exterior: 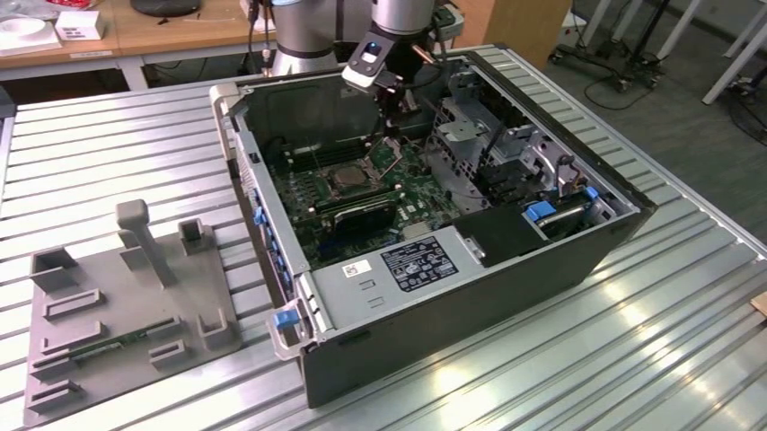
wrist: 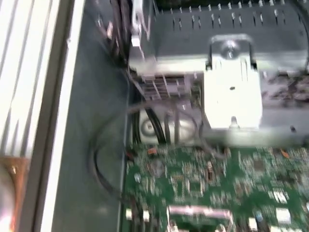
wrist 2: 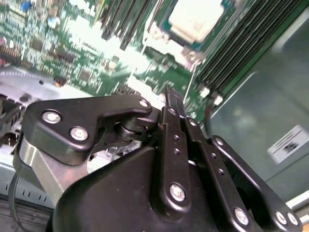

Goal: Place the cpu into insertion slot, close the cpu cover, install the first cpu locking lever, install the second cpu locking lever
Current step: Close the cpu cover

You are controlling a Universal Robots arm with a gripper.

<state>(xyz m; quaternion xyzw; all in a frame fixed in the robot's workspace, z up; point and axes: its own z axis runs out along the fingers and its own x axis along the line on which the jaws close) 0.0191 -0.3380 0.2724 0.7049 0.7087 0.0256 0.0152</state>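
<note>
the gripper (wrist 2: 171, 94) reaches down into the open computer case (exterior: 480, 296). the case lies on its side on the slatted table (exterior: 671, 359), probably so that the motherboard (wrist 2: 72, 38) faces up toward the arm. in the second wrist view the two black fingers are pressed together with nothing seen between them. that makes one narrow tip, which i judge suits pushing on a thin part rather than picking anything up.

the cpu (wrist 2: 195, 19) sits in its socket a little way ahead of the fingertips, pale face showing. the cpu cover (wrist 2: 159, 38) appears to stand open beside it as a silvery frame. a thin locking lever (wrist 2: 189, 82) runs from the socket corner back toward the gripper and passes just beside the fingertip. so the work seems to stand at the cover stage, with the chip done. dark memory slots (wrist 2: 231, 48) lie close on the lever's far side, which leaves the tip little room.

the far edge of the chip is cut off. i cannot tell whether the finger touches the lever, where the lever's hook is, or which lever this is. in the first wrist view a silvery bracket (wrist: 234, 92) and dark cables (wrist: 101, 164) look smeared.
</note>
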